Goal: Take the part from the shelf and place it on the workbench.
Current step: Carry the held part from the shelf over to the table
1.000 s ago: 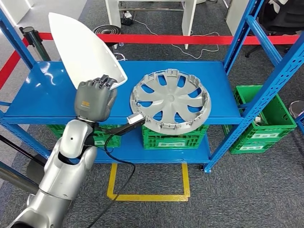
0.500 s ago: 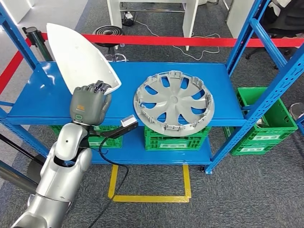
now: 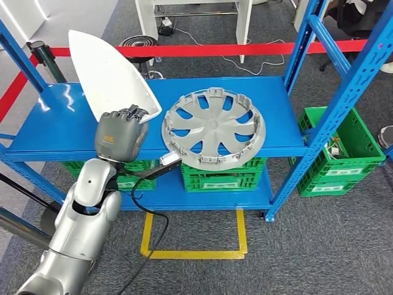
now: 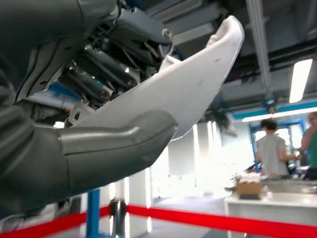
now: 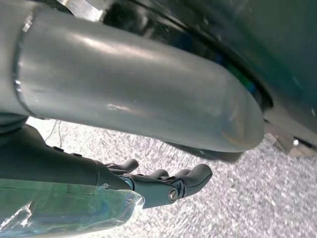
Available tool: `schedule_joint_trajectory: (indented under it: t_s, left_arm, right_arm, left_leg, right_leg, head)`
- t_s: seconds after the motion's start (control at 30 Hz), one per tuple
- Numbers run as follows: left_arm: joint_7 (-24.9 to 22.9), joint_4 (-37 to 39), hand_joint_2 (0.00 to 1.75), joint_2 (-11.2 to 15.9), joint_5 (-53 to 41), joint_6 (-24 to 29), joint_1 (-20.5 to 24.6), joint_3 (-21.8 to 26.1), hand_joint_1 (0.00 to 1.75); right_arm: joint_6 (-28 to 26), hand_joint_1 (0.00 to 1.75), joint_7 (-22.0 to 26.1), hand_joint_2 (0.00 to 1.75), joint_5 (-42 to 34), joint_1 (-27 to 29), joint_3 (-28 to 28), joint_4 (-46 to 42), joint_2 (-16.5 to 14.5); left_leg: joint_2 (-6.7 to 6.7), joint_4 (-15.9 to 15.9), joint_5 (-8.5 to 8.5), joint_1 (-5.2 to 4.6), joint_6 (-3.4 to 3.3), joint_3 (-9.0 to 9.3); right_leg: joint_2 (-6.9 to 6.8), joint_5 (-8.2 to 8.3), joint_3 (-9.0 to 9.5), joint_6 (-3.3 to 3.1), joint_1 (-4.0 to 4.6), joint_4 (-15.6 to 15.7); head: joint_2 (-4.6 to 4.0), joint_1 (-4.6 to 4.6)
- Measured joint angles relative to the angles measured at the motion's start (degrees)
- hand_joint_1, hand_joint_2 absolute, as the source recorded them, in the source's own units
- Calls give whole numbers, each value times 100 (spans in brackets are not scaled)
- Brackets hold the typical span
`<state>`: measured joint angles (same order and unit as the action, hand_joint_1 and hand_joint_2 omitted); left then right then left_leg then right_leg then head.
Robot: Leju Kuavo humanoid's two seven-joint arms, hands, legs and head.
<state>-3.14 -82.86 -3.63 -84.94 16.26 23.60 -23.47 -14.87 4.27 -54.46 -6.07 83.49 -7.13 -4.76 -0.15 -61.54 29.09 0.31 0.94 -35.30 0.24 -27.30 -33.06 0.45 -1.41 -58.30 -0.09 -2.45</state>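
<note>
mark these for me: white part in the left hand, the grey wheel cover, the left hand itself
white part (image 3: 104,70): head view, on its broad white face above the fingers.
grey wheel cover (image 3: 213,126): head view, on its centre hub, lying on the blue shelf.
left hand (image 3: 118,135): head view, on the grey back of the hand gripping the white part.

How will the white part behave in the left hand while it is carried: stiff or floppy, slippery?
The white part probably stays stiff: it juts up from the left hand without sagging. Its glossy surface may slip. Held at its low end, it could tilt.
</note>
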Motion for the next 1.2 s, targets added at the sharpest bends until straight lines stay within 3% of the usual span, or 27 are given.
schedule_joint_trajectory:
  t_s: [0.07,0.1,0.13,0.17,0.2,0.23,0.3,0.33,0.43,0.47,0.5,0.57,0.6,0.63,0.67,0.7,0.77,0.83,0.87,0.93,1.0,1.03,1.1,1.13,1.17,1.2]
  left_arm:
    - [1,1,175,3,0,-4,0,-2,175]
    - [1,1,175,5,0,-7,-1,-2,175]
    - [2,2,175,8,0,-9,-3,-3,175]
    - [2,2,175,10,0,-12,-3,-3,175]
    - [2,2,175,12,0,-15,-1,-2,175]
    - [2,2,175,13,0,-18,5,-3,175]
    - [4,1,175,10,0,-35,26,-4,175]
    - [6,0,175,10,0,-50,37,-4,175]
    - [7,0,175,11,0,-97,56,-3,175]
    - [7,0,175,7,0,-105,66,-3,175]
    - [8,0,175,2,0,-111,75,-3,175]
    - [8,5,175,-3,0,-138,90,-3,175]
    - [8,12,175,-2,0,-158,90,-2,175]
    - [8,21,175,-2,0,-179,89,-2,175]
    - [8,30,175,-2,0,-196,88,-2,175]
    - [8,37,175,-2,0,-210,88,-2,175]
    - [8,44,175,-3,0,-222,96,-2,175]
    - [8,47,175,-4,1,-232,118,-1,175]
    - [8,50,175,-7,2,-239,130,-1,175]
    - [8,57,175,-9,2,-256,145,-6,175]
    - [8,63,175,-8,2,-273,150,-11,175]
    - [8,67,175,-7,2,-281,154,-14,175]
    - [8,73,175,-4,2,-295,154,-17,175]
    - [8,80,175,-4,2,-298,153,-20,175]
    - [8,86,175,-4,2,-301,151,-21,175]
    - [8,91,175,-4,2,-302,150,-22,175]
  right_arm:
    - [14,0,-1,0,19,1,0,-1,0]
    - [28,0,-1,0,34,3,0,-2,0]
    - [43,0,-1,0,50,5,0,-2,0]
    - [58,0,2,0,64,6,0,-3,0]
    - [75,0,7,0,73,4,0,-6,-1]
    - [91,0,13,0,77,1,0,-10,-4]
    - [125,0,27,0,88,-3,0,-21,-19]
    - [143,0,32,0,96,-4,0,-25,-26]
    - [174,0,36,0,115,-4,0,-32,-37]
    - [175,0,35,0,119,-3,0,-33,-39]
    - [176,0,35,0,128,-3,0,-33,-38]
    - [178,0,34,0,159,-4,0,-33,-37]
    - [177,0,34,0,172,-5,0,-32,-37]
    - [177,0,33,0,184,-6,0,-32,-37]
    - [177,0,29,0,193,-8,0,-32,-37]
    - [177,0,24,0,202,-11,0,-32,-37]
    - [178,0,16,0,225,-21,0,-33,-38]
    - [178,0,19,0,251,-37,0,-34,-39]
    - [178,0,21,0,266,-42,0,-34,-39]
    - [180,0,24,0,289,-36,0,-36,-39]
    - [180,0,25,0,308,-35,0,-37,-39]
    - [181,0,26,0,323,-41,0,-37,-39]
    - [181,0,27,0,351,-45,0,-37,-39]
    - [182,0,27,0,361,-43,0,-37,-39]
    - [181,0,26,0,365,-41,0,-37,-39]
    - [181,0,26,0,367,-40,0,-37,-39]
  left_leg:
    - [1,-727,461,5,38,-262]
    - [1,-1040,604,5,42,-355]
    - [0,-1193,638,3,33,-368]
    - [0,-1133,565,-2,7,-275]
    - [0,-855,412,-13,-35,-72]
    - [0,-455,259,-32,-94,196]
    - [3,255,112,-73,-189,639]
    - [3,430,103,-93,-210,730]
    - [12,567,-19,-103,-221,696]
    - [21,603,-90,-90,-241,661]
    - [31,637,-169,-73,-260,607]
    - [40,641,-301,-68,-287,447]
    - [42,637,-369,-69,-284,356]
    - [44,633,-435,-69,-277,267]
    - [45,626,-498,-67,-264,181]
    - [45,618,-557,-63,-246,99]
    - [42,575,-651,-64,-194,-42]
    - [41,517,-733,-78,-138,-137]
    - [41,505,-776,-81,-112,-165]
    - [40,497,-822,-68,-54,-195]
    - [36,287,-528,-49,16,-296]
    - [34,13,-246,-39,48,-388]
    - [34,-778,279,-28,88,-594]
    - [34,-1089,381,-25,92,-633]
    - [34,-1224,355,-25,84,-587]
    - [33,-1139,231,-26,65,-435]
  right_leg:
    - [-12,61,-92,-67,20,-2]
    - [-18,94,-141,-82,34,-4]
    - [-23,132,-191,-91,51,-6]
    - [-23,170,-238,-93,69,-7]
    - [-21,209,-279,-93,90,-8]
    - [-19,247,-310,-93,105,-8]
    - [-21,325,-359,-69,132,-6]
    - [-26,367,-373,-42,127,1]
    - [-31,446,-407,65,102,36]
    - [-27,345,-454,94,101,-25]
    - [-22,136,-528,122,97,-200]
    - [-20,-429,-733,170,81,-873]
    - [-21,-615,-805,195,75,-1240]
    - [-21,-662,-818,216,72,-1487]
    - [-23,-582,-743,232,70,-1550]
    - [-26,-425,-561,242,66,-1403]
    - [-27,-230,41,255,57,-642]
    - [-10,-317,480,217,62,30]
    - [0,-373,540,182,75,162]
    - [-6,-332,455,67,78,182]
    - [-26,-221,367,-60,70,183]
    - [-33,-156,311,-102,68,181]
    - [-37,-23,158,-126,76,172]
    - [-40,39,72,-126,81,166]
    - [-43,98,-13,-123,88,158]
    - [-43,152,-92,-118,96,150]
  head:
    - [0,-18]
    - [0,-18]
    - [0,-19]
    - [0,-18]
    - [0,-19]
    - [0,-18]
    - [0,-13]
    - [0,-14]
    - [0,-17]
    - [0,-5]
    - [0,10]
    - [0,33]
    - [0,35]
    - [0,33]
    - [0,36]
    - [0,34]
    - [0,39]
    - [0,36]
    - [0,35]
    - [0,35]
    - [0,27]
    - [0,22]
    - [0,16]
    - [0,16]
    - [0,15]
    - [0,16]
